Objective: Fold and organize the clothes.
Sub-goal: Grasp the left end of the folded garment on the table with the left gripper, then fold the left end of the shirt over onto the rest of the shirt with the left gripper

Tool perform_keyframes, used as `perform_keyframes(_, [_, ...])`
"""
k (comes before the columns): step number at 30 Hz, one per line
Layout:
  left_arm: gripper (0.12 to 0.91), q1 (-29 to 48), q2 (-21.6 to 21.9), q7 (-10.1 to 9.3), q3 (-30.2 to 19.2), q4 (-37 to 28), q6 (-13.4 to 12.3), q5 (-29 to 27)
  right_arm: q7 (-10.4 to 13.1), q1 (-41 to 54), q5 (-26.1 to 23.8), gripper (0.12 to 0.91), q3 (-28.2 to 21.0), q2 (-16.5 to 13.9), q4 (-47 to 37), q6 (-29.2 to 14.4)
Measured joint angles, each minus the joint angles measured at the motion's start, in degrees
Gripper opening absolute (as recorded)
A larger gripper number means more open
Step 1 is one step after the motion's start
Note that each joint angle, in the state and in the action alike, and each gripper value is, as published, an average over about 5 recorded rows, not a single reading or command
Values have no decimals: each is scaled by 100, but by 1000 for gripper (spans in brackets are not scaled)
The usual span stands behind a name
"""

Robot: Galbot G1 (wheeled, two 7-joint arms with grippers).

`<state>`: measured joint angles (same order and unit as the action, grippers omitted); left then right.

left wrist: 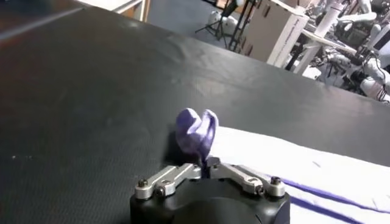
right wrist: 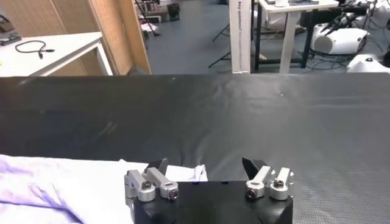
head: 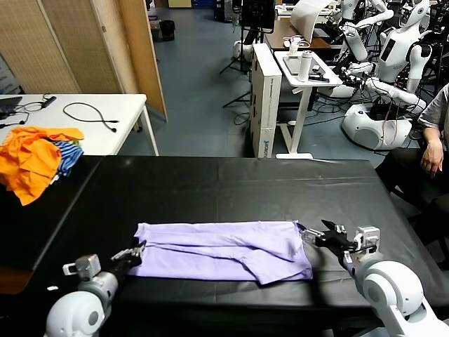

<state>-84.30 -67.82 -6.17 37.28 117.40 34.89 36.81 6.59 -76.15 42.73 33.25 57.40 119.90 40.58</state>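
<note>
The lavender T-shirt [head: 223, 250] lies folded lengthwise across the black surface [head: 224, 186]. Left gripper [head: 135, 251] is pinched tight on the shirt's left end, bunching the fabric up. Right gripper [head: 311, 234] sits spread wide at the shirt's right edge, gripping nothing.

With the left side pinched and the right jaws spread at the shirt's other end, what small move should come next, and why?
Probably dragging the shirt leftward with the left gripper. The right jaws stand open astride the edge of the lavender T-shirt, while the left gripper is already shut on a bunched corner. The shirt lies partly folded on the black table, and the left gripper alone can move the end it holds.
</note>
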Motion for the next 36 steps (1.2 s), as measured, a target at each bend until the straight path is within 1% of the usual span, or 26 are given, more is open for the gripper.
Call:
perform_keyframes(3, [183,-48,140,120,88,68,-105,-456,2,-21,-3,907,4,30,-6,-17])
perform_keyframes(8, [183,-160,577,236,378,56,-440,-1108,4,-71,-11,907,-31,100,15,-27])
perform_keyframes(12, [183,-227,1033,236,679,-21,-662,-1522,10,-128,-13,907,-42,167,61,-9])
perform_keyframes(14, [183,-226,1187,188,777,-33,-672,-1693,11,-166,-13,907,-34,198,84,-4])
perform_keyframes(16, [183,-202,1250,112,804,8,-607,-1740,12,-211,-13,907,-14,227,105,-5])
perform_keyframes(19, [183,-157,1206,16,730,173,-456,-1569,13,-276,-19,907,31,256,137,-12])
perform_keyframes(22, [183,-120,1033,-102,552,405,-247,-1195,11,-351,-32,907,89,272,180,-26])
perform_keyframes(25, [183,-93,807,-339,325,659,4,-661,4,-433,-64,907,158,298,205,-48])
perform_keyframes(27, [183,-71,661,-514,166,832,116,-265,-1,-486,-103,907,200,325,212,-65])
perform_keyframes(30, [183,-15,455,-745,-89,1084,204,268,-6,-574,-176,907,252,381,236,-82])
perform_keyframes(32, [183,44,329,-880,-275,1225,245,527,-8,-643,-231,907,284,426,257,-89])
perform_keyframes(34, [183,116,207,-978,-466,1317,268,687,-10,-716,-278,907,313,466,277,-94])
perform_keyframes(36, [183,191,87,-1026,-660,1356,269,765,-12,-787,-309,907,344,499,296,-98])
